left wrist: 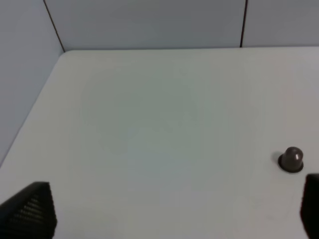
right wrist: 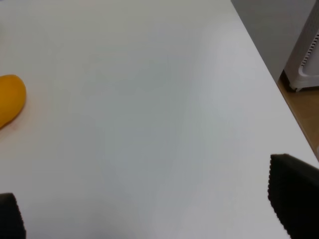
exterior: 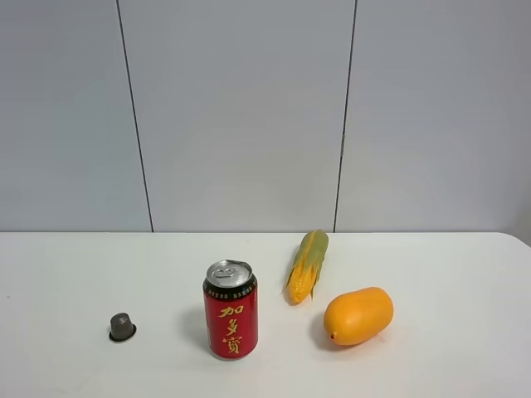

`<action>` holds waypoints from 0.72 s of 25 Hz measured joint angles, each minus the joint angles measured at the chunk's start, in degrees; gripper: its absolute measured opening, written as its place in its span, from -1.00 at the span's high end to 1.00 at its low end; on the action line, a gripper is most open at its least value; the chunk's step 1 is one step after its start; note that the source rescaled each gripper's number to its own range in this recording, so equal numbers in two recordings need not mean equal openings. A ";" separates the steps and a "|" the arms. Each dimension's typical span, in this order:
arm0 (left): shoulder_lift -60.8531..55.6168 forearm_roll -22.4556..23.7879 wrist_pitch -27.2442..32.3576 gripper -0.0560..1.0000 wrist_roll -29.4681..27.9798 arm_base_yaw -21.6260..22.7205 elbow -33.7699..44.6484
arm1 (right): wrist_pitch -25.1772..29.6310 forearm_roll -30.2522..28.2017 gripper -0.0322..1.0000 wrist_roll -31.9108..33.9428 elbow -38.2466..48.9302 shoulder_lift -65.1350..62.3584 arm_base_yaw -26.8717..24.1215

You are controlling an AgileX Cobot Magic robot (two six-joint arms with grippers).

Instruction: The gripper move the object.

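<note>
The object, a smooth orange-yellow mango-like fruit [exterior: 358, 316], lies on the white table [exterior: 465, 282] at the front right, next to the corn cob. One end of it shows at the edge of the right wrist view [right wrist: 10, 98]. No gripper shows in the exterior high view. My left gripper [left wrist: 174, 214] is open and empty above bare table; only its two black fingertips [left wrist: 30, 211] show. My right gripper [right wrist: 149, 209] is open and empty, well apart from the fruit, with its fingertips [right wrist: 294, 191] at the frame's corners.
A red drink can [exterior: 231, 309] stands upright at the front centre. A yellow-green corn cob [exterior: 308, 264] lies behind the fruit. A small grey cap [exterior: 122, 327] sits front left, also in the left wrist view [left wrist: 291, 159]. The table's right edge [right wrist: 264, 64] drops to the floor.
</note>
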 joint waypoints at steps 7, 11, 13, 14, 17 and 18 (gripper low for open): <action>-0.56 -0.97 0.21 -0.99 -0.22 -0.27 0.00 | 0.00 0.00 -1.00 0.00 0.00 0.00 0.00; -0.60 -2.17 1.38 -0.99 -0.26 -0.27 -0.06 | 0.00 0.00 -1.00 0.00 0.00 0.00 0.00; -0.62 -2.31 3.47 -0.99 -0.68 -0.27 -0.42 | 0.00 0.00 -1.00 0.00 0.00 0.00 0.00; -0.62 -2.31 4.61 -0.99 -0.84 -0.27 -0.72 | 0.00 0.00 -1.00 0.00 0.00 0.00 0.00; -0.62 -1.82 8.33 -0.99 -0.89 -0.27 -0.44 | 0.00 0.00 -1.00 0.00 0.00 0.00 0.00; -0.68 -1.62 9.30 -0.99 -0.89 -0.27 -0.12 | 0.00 0.00 -1.00 0.00 0.00 0.00 0.00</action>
